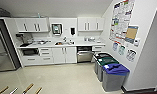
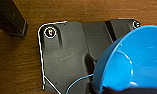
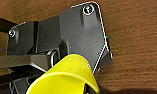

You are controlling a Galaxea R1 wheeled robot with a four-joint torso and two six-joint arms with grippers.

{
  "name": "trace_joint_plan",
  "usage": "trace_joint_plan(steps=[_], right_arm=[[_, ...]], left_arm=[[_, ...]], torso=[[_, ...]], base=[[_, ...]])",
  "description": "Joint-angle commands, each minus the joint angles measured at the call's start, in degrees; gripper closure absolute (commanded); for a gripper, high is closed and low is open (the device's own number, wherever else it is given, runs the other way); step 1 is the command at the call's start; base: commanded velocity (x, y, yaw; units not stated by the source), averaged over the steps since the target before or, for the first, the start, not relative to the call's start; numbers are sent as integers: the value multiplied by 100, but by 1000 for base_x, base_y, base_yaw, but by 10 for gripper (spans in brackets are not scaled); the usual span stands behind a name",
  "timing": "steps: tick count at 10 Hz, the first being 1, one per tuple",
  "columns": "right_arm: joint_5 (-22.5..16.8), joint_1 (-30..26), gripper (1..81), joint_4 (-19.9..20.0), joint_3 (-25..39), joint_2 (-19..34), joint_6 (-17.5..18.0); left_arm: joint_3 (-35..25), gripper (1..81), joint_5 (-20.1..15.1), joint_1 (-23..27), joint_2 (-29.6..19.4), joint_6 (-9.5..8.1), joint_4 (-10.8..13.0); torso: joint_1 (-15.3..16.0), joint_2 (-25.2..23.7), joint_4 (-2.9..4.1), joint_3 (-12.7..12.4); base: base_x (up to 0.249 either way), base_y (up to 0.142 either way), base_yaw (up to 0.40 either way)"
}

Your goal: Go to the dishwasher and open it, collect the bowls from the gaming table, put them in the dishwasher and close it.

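— Several things stand along the far wall, from left to right: a steel fridge (image 1: pixel 2 53), white drawers (image 1: pixel 45 55), white cupboard doors (image 1: pixel 64 55), then the dishwasher (image 1: pixel 84 55) under the desk (image 1: pixel 69 44) with the sink.

— Does something block the way to it?

— Three bins (image 1: pixel 111 71) stand by the right wall, the nearest with a blue lid, just beside the dishwasher's right side. The pale floor (image 1: pixel 56 77) before the cabinets is open and wide. Wooden handles (image 1: pixel 27 88) show at the lower left edge.

— And the bowls?

— The blue bowl (image 2: pixel 134 60) is large in the left wrist view, the yellow bowl (image 3: pixel 66 77) large in the right wrist view, both above a brown wooden surface (image 2: pixel 19 65).

— The jaws?

— I cannot tell how either stands; they are hidden.
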State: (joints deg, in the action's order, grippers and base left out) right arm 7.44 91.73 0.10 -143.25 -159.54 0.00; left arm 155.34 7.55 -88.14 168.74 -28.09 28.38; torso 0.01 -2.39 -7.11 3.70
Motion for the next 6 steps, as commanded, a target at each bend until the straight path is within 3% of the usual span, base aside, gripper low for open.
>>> trace_joint_plan(steps=[1,6], right_arm=[[-313,-203,811,-54,35,130,-18],[-304,-186,811,-45,18,139,-18]], left_arm=[[14,811,-210,248,-51,14,18],[5,811,-201,248,-33,23,45]], torso=[[0,0,0,0],[-1,0,0,0]], base=[[202,0,0],[202,0,0]])
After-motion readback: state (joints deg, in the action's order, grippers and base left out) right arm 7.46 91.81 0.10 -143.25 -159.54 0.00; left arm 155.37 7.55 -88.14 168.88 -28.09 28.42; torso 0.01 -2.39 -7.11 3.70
